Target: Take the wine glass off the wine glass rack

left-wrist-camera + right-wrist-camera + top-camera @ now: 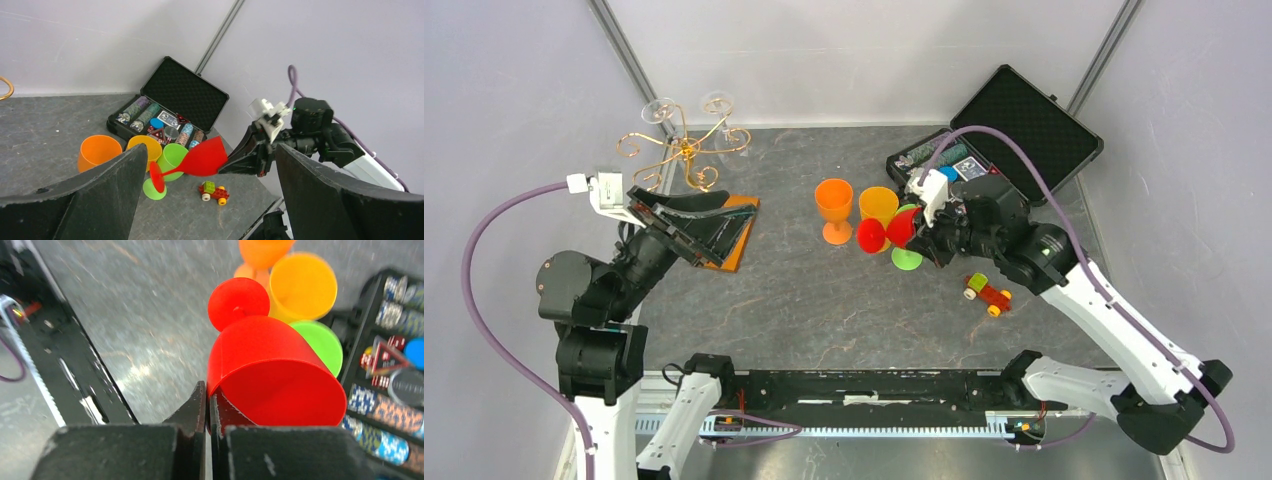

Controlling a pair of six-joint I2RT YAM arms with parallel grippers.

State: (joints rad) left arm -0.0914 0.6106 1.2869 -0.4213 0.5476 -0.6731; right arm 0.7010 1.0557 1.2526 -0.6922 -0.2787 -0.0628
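The wine glass rack (686,148), gold wire scrolls, stands at the far left; one curl shows in the left wrist view (5,87). Two clear wine glasses (659,108) (717,103) sit at its top. My left gripper (729,232) is open and empty over an orange-brown board, its jaws wide apart in the left wrist view (211,150). My right gripper (914,235) is shut on the rim of a red plastic wine glass (270,370), holding it tilted on its side above the table (202,157).
An orange goblet (833,205), a yellow-orange goblet (877,203) and a green goblet (907,258) stand mid-table. A small toy car (987,293) lies right of them. An open black case (1014,130) with chips and cards sits at the far right.
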